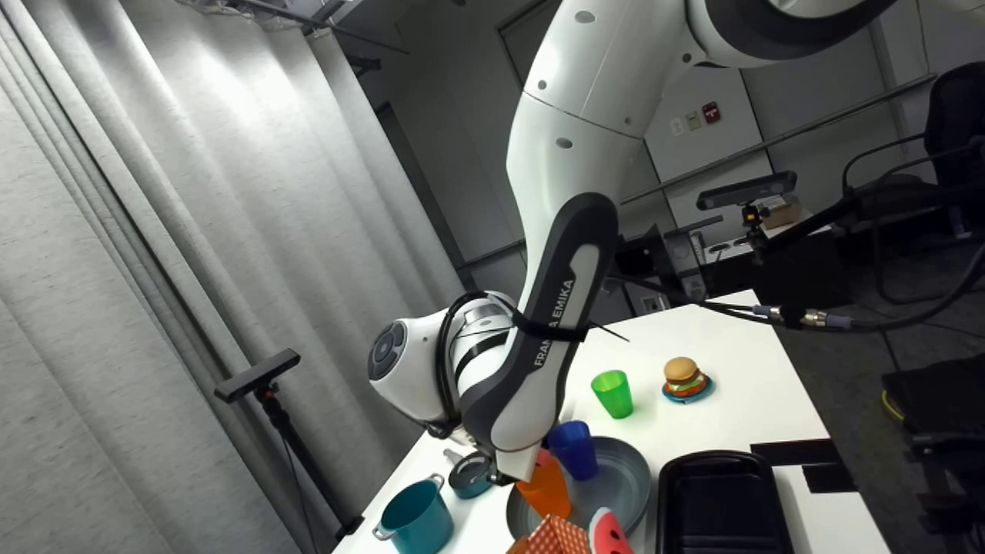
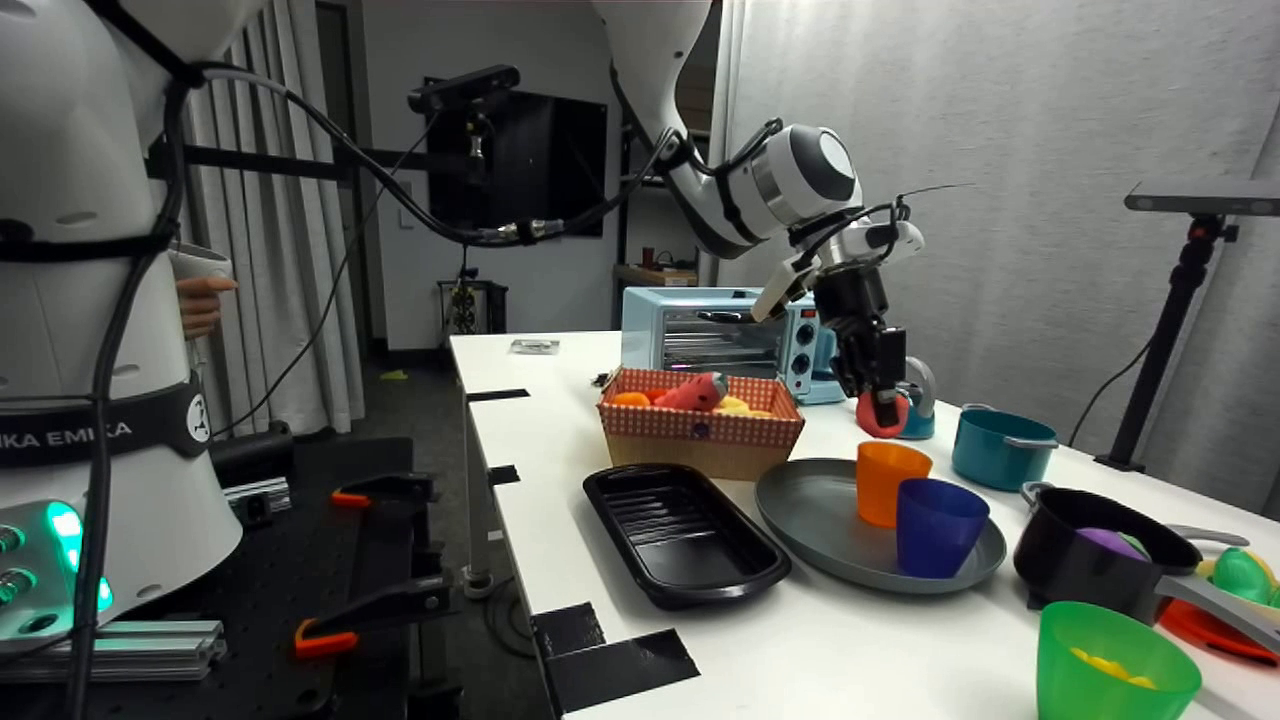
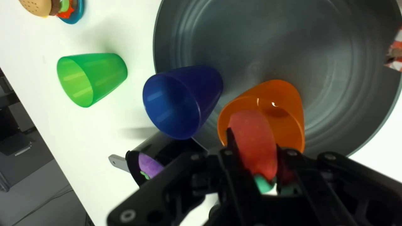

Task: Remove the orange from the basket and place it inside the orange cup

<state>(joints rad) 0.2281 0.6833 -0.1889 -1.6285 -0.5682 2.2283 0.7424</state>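
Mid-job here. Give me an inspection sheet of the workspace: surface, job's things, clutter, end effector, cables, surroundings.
Surface: white table, black tape patches near its edge; spills: nothing seen.
Job's things: orange cup upright on the grey dish; checkered basket holds toy food, and an orange-coloured piece there is partly hidden.
Clutter: blue cup beside the orange cup; black tray, black pot, teal pot, green cup.
End effector: closed on a red toy, probably the orange, seen against the orange cup's mouth in the wrist view.
Cables: thick black cable runs down the robot base.
Surroundings: grey curtains; a person's hand, partly hidden by the robot base.
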